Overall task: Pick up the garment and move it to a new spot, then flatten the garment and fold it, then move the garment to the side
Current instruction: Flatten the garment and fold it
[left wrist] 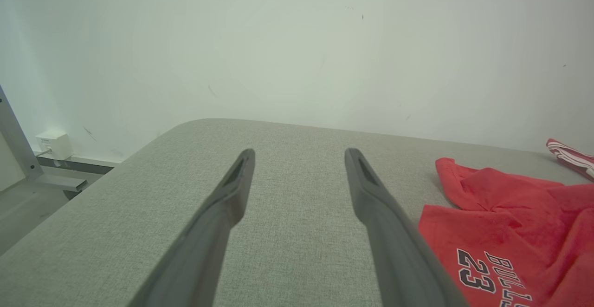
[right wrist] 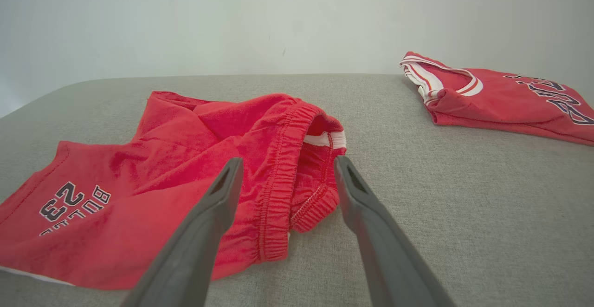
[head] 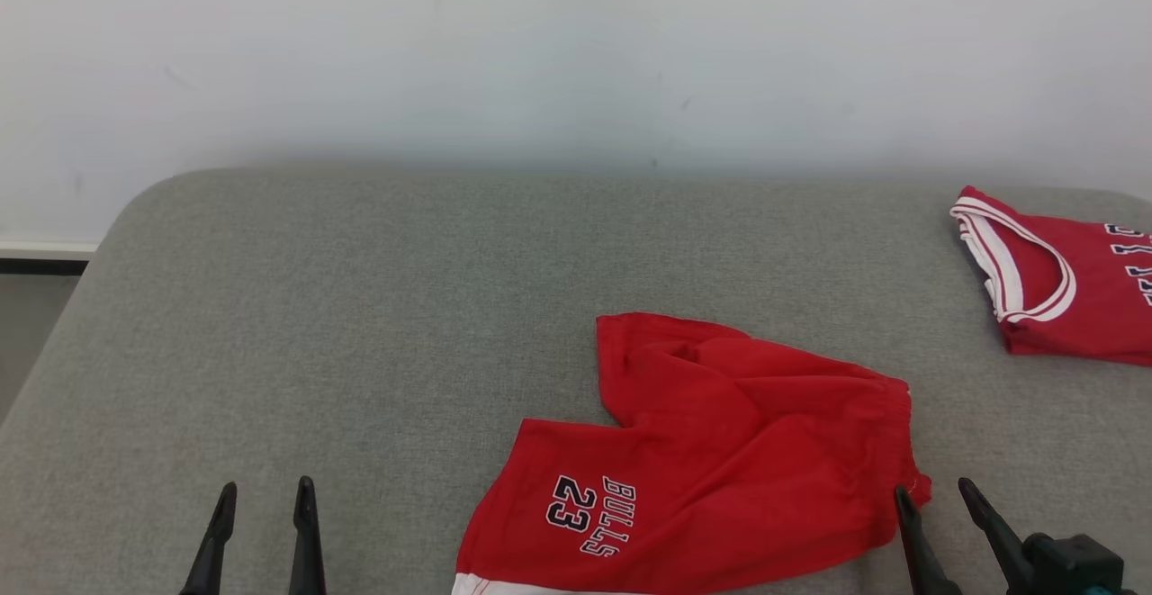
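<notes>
Two long fingers of left gripper [head: 265, 487] spread wide, nothing held; bare grey padded surface [head: 360, 307] ahead of it. Right gripper [head: 932, 489] likewise spread wide, empty. Red shorts [head: 720, 451], crumpled, marked BULLS 23, lie right of left gripper, apart from it; waistband just ahead of right gripper's fingertips, contact unclear. Folded red jersey [head: 1071, 289] farther ahead-right of right gripper, well apart from shorts.
</notes>
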